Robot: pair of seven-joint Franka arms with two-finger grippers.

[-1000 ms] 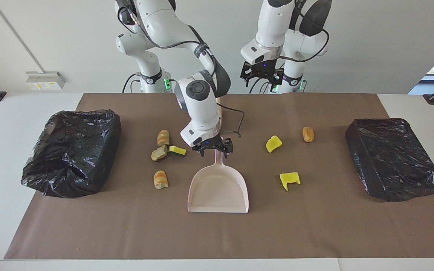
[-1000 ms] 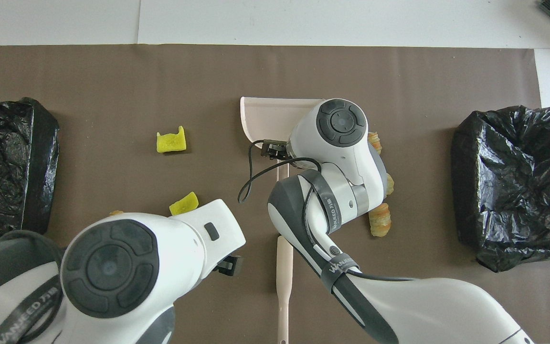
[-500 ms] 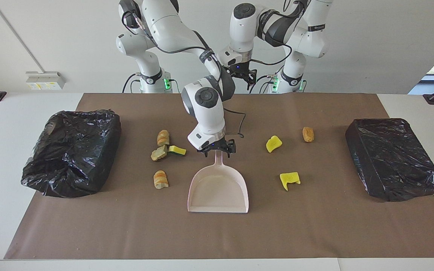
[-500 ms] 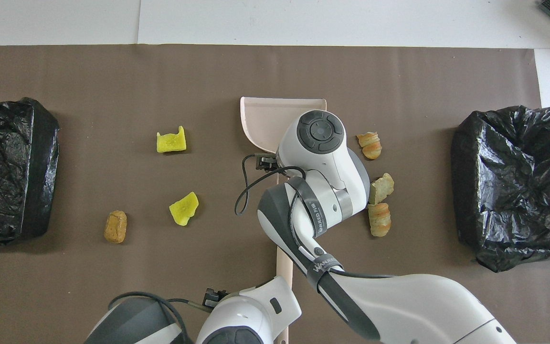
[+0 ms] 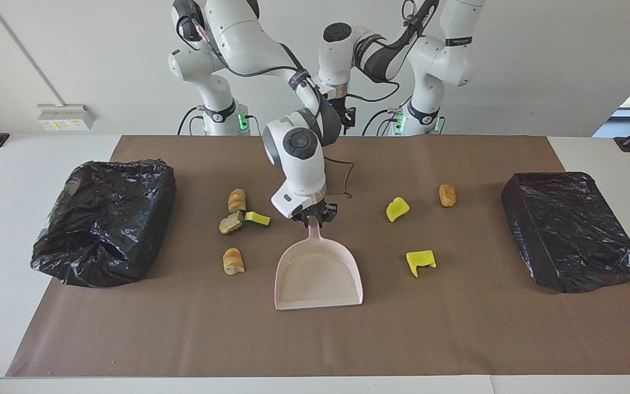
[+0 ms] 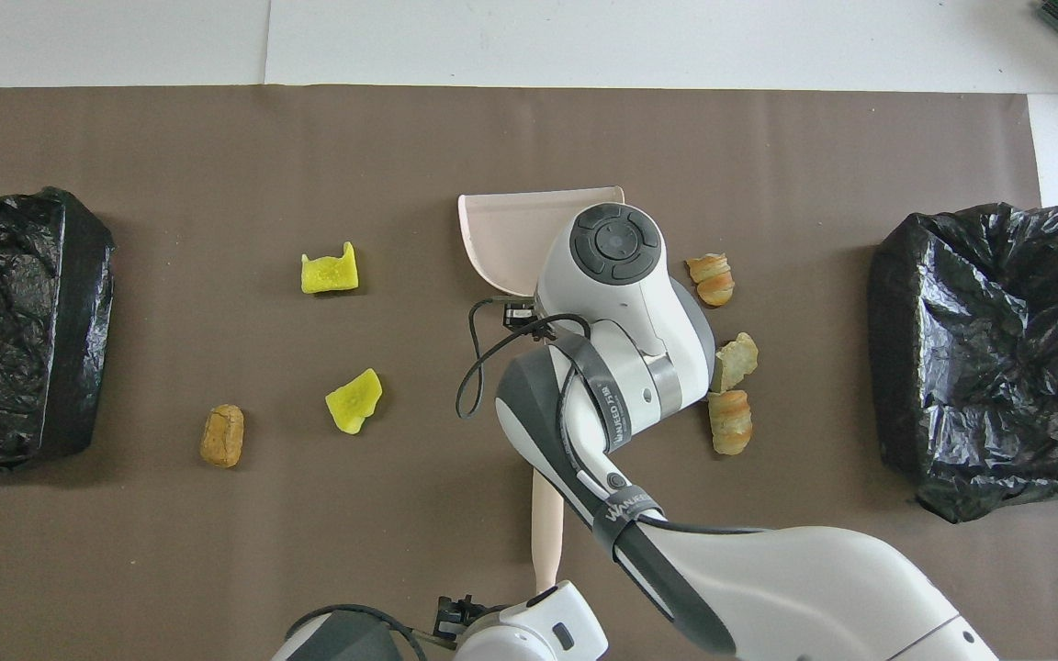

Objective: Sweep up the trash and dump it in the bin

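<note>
Inspecting sweep | we found right gripper (image 5: 313, 218) clamped on dustpan (image 5: 319, 273) handle | left gripper (image 5: 346, 117) raised above brush (image 6: 545, 528), fingers apart | trash (image 5: 233, 260) lay loose either side of right gripper | bin (image 5: 104, 219) unfed; sweeping, dumping remained.

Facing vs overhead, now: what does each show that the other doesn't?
Facing only: the right gripper shut on the dustpan handle, and the sponge piece beside it; the arm covers both from overhead. Overhead only: the brush, nearer the robots. Both: the raised left gripper, two black bins, the other scraps.
</note>
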